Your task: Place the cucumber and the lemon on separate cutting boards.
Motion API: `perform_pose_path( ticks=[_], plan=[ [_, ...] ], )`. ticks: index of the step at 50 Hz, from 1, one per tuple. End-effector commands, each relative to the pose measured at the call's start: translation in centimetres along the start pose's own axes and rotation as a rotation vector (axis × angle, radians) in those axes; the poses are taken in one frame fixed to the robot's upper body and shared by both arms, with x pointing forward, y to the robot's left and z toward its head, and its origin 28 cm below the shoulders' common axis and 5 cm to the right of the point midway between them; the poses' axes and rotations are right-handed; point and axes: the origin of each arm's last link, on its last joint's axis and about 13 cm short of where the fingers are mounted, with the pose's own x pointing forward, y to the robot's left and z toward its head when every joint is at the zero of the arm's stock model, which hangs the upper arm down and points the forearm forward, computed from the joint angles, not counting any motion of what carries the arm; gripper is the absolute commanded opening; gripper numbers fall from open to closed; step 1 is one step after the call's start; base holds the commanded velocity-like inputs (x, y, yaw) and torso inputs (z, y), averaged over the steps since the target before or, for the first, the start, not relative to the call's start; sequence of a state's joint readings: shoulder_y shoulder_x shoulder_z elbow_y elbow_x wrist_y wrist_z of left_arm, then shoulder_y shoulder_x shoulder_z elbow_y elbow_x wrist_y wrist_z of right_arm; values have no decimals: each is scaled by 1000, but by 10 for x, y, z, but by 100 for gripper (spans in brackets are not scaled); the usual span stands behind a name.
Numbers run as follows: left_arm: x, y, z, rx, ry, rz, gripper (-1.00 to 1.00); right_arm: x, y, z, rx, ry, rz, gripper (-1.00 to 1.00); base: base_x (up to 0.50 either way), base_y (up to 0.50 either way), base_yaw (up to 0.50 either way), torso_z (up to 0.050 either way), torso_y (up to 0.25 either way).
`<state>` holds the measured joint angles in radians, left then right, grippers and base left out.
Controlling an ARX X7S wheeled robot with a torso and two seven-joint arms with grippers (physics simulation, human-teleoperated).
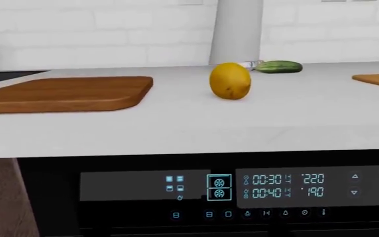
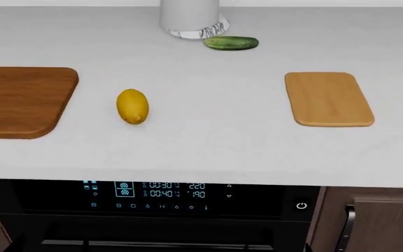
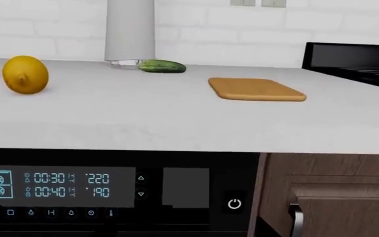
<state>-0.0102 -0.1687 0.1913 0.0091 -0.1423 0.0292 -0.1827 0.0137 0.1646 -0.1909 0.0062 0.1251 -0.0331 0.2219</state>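
Lemon lies on the white counter, just beside the dark reddish-brown board at my left and not touching it. Its small nub faces my right wrist camera. Cucumber rests farther back, close against the marble foot of a pale cylinder by the wall, well apart from both boards. Across the counter to my right sits the lighter tan board, bare on top, as is the dark one.

Only the dark tips of my grippers show at the bottom edge of the views, and my fingers are wide apart.

Below the counter edge the oven panel glows with readable figures: 00:30 and 220 on the upper row, 00:40 and 190 on the lower, with small up and down arrows beside them and a row of tiny symbols underneath. A power symbol sits at the panel's right end. I see no brand name.
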Motion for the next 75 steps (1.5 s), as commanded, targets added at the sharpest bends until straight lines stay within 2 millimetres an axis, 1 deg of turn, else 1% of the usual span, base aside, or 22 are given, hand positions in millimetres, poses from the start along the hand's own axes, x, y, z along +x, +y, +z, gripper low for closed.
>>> perform_pose_path(
  ticks=[1,5,7,8,9,10,11,13,16,17,18,24,25,26,27,28,33,39,44,52,67,75],
  plan=[
    [0,1,-1,-2,3,8,100,0,0,0,-4,0,-1,100,0,0,0,50,0],
    [0,0,-1,0,1,19,100,0,0,0,-5,6,-1,100,0,0,0,50,0],
    [1,0,1,14,14,14,100,0,-1,10,107,-50,11,100,0,0,0,38,0],
    [0,2,5,-86,37,-3,100,4,-3,11,67,8,-4,100,0,0,0,0,0],
    [-2,6,11,-71,20,6,100,4,-4,20,42,-35,-11,100,0,0,0,0,0],
    [-3,13,21,-25,28,29,100,6,-6,35,33,-21,-12,100,0,0,0,0,0],
    [-5,14,29,-42,18,37,100,6,-6,41,46,-23,-13,100,0,0,0,0,0],
    [-6,20,70,-25,-38,38,100,3,-9,71,-20,-85,6,100,0,0,0,0,0],
    [-10,20,98,-15,-43,17,100,-4,-13,90,-1,-80,14,100,0,0,0,0,0],
    [-13,19,111,67,-57,29,100,-6,-16,101,-28,-114,17,100,0,0,0,0,0],
    [-17,18,121,40,-62,12,100,-8,-18,109,-25,-114,19,100,0,0,0,0,0],
    [-32,23,156,63,-54,1,100,-13,-31,135,-43,-131,12,100,0,0,0,0,0],
    [-35,25,163,61,-57,21,100,-15,-32,137,-57,-102,57,100,0,0,0,0,0],
    [-37,27,170,60,-52,25,100,-15,-37,144,68,-74,65,100,0,0,0,0,0],
    [-39,28,173,49,-52,19,100,-17,-38,148,62,-71,88,100,0,0,0,0,0],
    [-40,30,174,45,-32,19,100,-17,-43,150,-63,-89,48,100,0,0,0,0,0],
    [-43,33,172,60,4,-25,100,-12,-57,150,-54,-41,9,100,0,0,0,0,0],
    [-45,44,176,60,2,13,100,-13,-65,158,-75,-106,-8,100,133,0,0,0,0],
    [-48,49,181,51,-9,37,100,-16,-64,160,-75,-95,1,100,500,0,0,0,0],
    [-49,43,178,48,16,-13,100,-18,-63,163,-78,-103,15,100,500,0,0,0,0],
    [-61,42,194,23,-12,-44,100,-22,-63,168,-52,-114,28,100,500,0,0,0,0],
    [-64,43,194,26,-11,-47,100,-24,-62,171,-56,-118,35,100,500,0,0,0,2]
  ],
)
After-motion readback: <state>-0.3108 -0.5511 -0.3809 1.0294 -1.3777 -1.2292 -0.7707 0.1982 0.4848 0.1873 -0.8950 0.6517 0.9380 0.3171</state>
